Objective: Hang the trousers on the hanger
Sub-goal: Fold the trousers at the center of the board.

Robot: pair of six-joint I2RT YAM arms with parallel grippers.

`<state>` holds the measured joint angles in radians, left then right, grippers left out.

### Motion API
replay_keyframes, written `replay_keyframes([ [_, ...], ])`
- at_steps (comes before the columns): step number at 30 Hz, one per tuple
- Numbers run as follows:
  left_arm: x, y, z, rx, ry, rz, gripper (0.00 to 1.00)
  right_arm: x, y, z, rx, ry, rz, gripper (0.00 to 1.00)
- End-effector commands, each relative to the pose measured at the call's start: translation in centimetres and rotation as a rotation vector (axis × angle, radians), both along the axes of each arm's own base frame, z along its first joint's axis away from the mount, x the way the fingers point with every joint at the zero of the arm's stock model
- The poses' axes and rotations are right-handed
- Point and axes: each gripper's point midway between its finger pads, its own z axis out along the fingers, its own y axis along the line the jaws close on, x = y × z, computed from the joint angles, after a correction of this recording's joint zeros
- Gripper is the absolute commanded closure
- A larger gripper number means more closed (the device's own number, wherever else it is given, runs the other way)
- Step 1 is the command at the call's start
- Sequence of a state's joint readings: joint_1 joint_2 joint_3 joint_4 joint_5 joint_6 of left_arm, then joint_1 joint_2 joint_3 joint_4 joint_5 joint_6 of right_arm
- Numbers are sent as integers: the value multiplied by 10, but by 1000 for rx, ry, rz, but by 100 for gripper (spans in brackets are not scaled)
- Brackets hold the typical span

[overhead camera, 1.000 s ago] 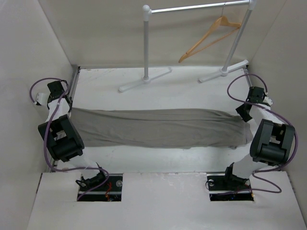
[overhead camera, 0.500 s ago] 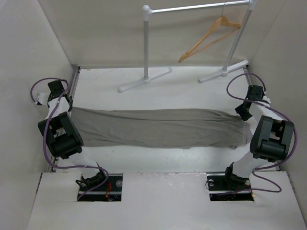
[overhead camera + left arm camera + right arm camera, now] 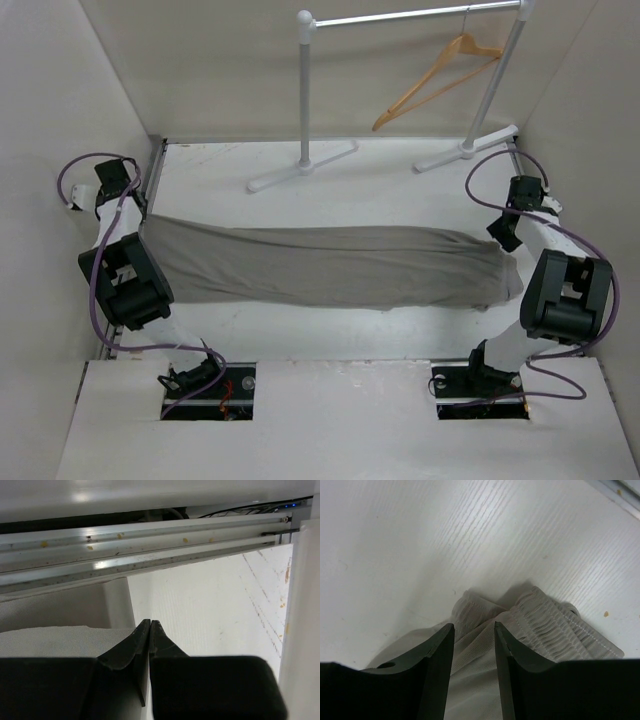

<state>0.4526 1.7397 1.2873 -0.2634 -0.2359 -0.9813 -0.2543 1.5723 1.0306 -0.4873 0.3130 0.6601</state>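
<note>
The grey-taupe trousers (image 3: 330, 265) lie stretched left to right across the white table. My left gripper (image 3: 143, 215) sits at their left end; in the left wrist view it (image 3: 150, 622) is shut, with the cloth (image 3: 50, 640) reaching in to the fingers from the left. My right gripper (image 3: 507, 243) is at the right end. In the right wrist view it (image 3: 473, 625) is open, the jaws standing either side of a fold of cloth just short of the gathered waistband (image 3: 555, 630). The tan wooden hanger (image 3: 435, 80) hangs on the rail at the back right.
The white-and-silver clothes rail (image 3: 305, 90) stands at the back, its feet (image 3: 300, 165) on the table. White walls close in left, right and back. An aluminium edge strip (image 3: 150, 545) runs just beyond my left gripper.
My left arm has drawn back toward the far left, and the trousers' left end has shifted that way with it. My right wrist has barely moved.
</note>
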Motion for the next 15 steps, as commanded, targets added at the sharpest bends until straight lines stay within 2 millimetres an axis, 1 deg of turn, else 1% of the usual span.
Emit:
replay_keyframes([
  [1,17,11,25,32,-66,17,100,2,10,-10,57,13,11,57],
  [7,24,9,18,22,-57,10,100,9,21,-18,97,35,27,61],
  [8,26,9,16,19,-55,10,100,9,22,-19,100,37,27,64],
  [10,27,9,14,14,-54,11,100,12,20,-17,98,28,20,77],
  [11,29,8,13,11,-55,8,100,15,19,-14,94,17,16,81],
  [13,30,7,10,1,-54,9,100,21,16,-7,84,-7,8,93],
  [15,31,6,10,-5,-60,9,100,22,10,4,55,-32,-7,97],
])
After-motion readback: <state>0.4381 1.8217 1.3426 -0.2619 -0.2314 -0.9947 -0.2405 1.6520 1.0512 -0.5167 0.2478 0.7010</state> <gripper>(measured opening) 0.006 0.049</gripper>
